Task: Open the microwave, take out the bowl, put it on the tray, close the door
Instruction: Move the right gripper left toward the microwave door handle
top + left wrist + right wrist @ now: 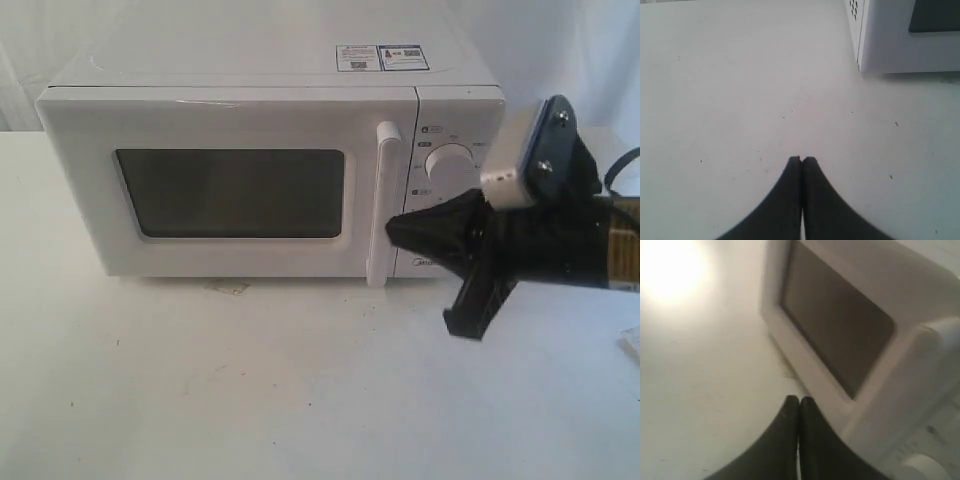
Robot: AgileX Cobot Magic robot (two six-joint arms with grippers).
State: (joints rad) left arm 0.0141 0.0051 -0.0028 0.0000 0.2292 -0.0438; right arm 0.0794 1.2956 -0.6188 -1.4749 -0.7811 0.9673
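The white microwave (270,150) stands at the back of the table with its door (230,190) shut. The tall white bar handle (381,205) sits at the door's right edge. My right gripper (392,228) is shut and empty, its tips just right of the handle's lower half, in front of the dial panel. In the right wrist view the gripper (799,400) points at the door's lower edge below the dark window (835,330). My left gripper (802,160) is shut and empty over bare table, the microwave's corner (885,45) ahead. The bowl and tray are out of view.
The white table (250,390) spreads in front of the oven. A small scrap or mark (228,288) lies just under the door's front edge. A round dial (450,165) shows above my right arm. The left arm does not appear in the exterior view.
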